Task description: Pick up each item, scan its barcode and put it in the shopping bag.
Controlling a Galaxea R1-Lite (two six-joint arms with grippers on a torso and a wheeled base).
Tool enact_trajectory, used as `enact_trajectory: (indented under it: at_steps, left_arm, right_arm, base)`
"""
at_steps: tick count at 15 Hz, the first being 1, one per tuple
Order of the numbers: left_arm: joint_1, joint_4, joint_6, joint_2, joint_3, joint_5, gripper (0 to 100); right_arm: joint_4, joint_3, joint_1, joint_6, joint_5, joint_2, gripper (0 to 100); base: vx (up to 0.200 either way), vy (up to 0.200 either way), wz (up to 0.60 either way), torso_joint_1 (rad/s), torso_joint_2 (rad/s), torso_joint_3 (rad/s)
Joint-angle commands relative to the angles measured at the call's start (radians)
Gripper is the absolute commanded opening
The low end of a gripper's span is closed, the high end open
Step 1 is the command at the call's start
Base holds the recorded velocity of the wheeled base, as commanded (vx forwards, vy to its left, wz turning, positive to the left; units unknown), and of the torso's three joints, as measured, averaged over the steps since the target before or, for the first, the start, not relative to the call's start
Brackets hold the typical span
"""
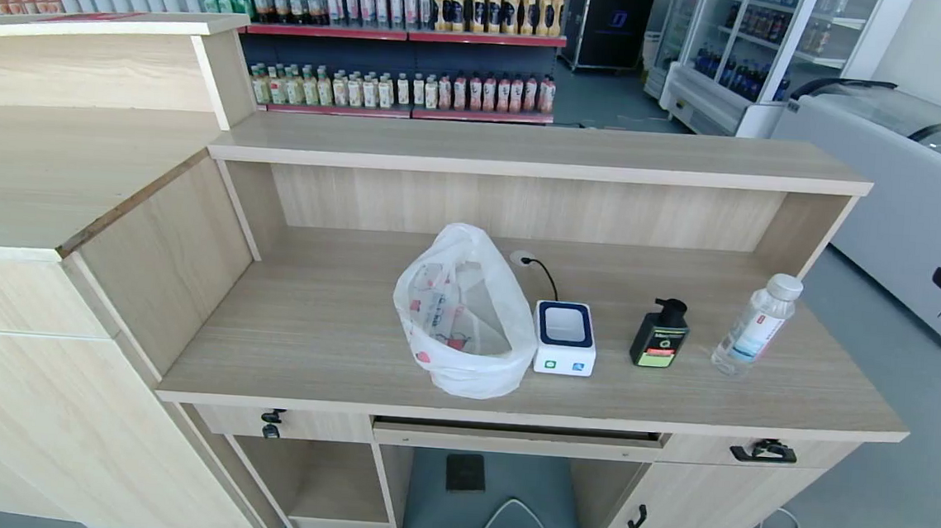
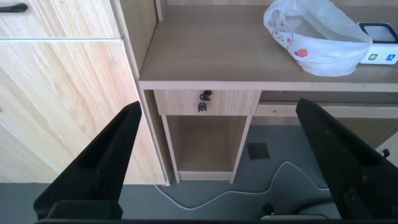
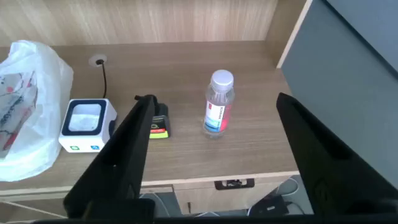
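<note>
This is a small shop. Shelves (image 1: 404, 36) packed with bottled drinks (image 1: 488, 8) line the back wall, with a glass-door fridge (image 1: 750, 52) and a chest freezer (image 1: 900, 161) nearby. In front stands a wooden checkout counter (image 1: 308, 335) bearing a scanner (image 1: 565, 337) and a plastic bag (image 1: 463, 313).

White with red print: shopping bag (image 1: 467, 313). White, navy-framed: scanner (image 1: 565, 337). Black with green-and-red label: pump bottle (image 1: 659, 339); clear, white-capped: water bottle (image 1: 752, 329).

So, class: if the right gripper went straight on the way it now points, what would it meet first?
Most likely the upright water bottle, centred between the open fingers of the right gripper; depth is unclear, so perhaps the counter beneath it.
</note>
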Motion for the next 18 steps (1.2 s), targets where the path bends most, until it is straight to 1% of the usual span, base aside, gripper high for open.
enact_trajectory:
  at_steps: [1, 4, 7, 10, 12, 13, 18]
  left_arm:
    - [0.000, 0.000, 0.000, 0.000, 0.000, 0.000, 100]
    - [0.000, -0.001, 0.000, 0.000, 0.000, 0.000, 100]
    - [0.000, 0.000, 0.000, 0.000, 0.000, 0.000, 100]
    - [0.000, 0.000, 0.000, 0.000, 0.000, 0.000, 100]
    - [0.000, 0.000, 0.000, 0.000, 0.000, 0.000, 100]
    - [0.000, 0.000, 0.000, 0.000, 0.000, 0.000, 100]
    - [0.000, 0.000, 0.000, 0.000, 0.000, 0.000, 100]
  right_arm:
    - [-0.175, -0.114, -0.052, -0.049, 0.080, 0.415, 100]
    - [-0.186, -0.153, -0.054, -0.139, 0.158, 0.576, 100]
    - [-0.183, -0.208, -0.052, -0.266, 0.241, 0.697, 100]
    - [-0.186, -0.248, -0.013, -0.302, 0.312, 0.778, 100]
    - [-0.186, -0.269, 0.003, -0.312, 0.322, 0.812, 100]
    - [-0.188, -0.294, 0.014, -0.340, 0.328, 0.846, 100]
    - [-0.188, -0.386, 0.035, -0.423, 0.397, 0.941, 100]
  base:
    - [0.000, 0.000, 0.00, 0.000, 0.00, 0.000]
    - [0.000, 0.000, 0.00, 0.000, 0.00, 0.000]
    - [0.000, 0.000, 0.00, 0.000, 0.00, 0.000]
    - [0.000, 0.000, 0.00, 0.000, 0.00, 0.000]
    - [0.000, 0.000, 0.00, 0.000, 0.00, 0.000]
    - [0.000, 0.000, 0.00, 0.000, 0.00, 0.000]
    - [0.000, 0.000, 0.00, 0.000, 0.00, 0.000]
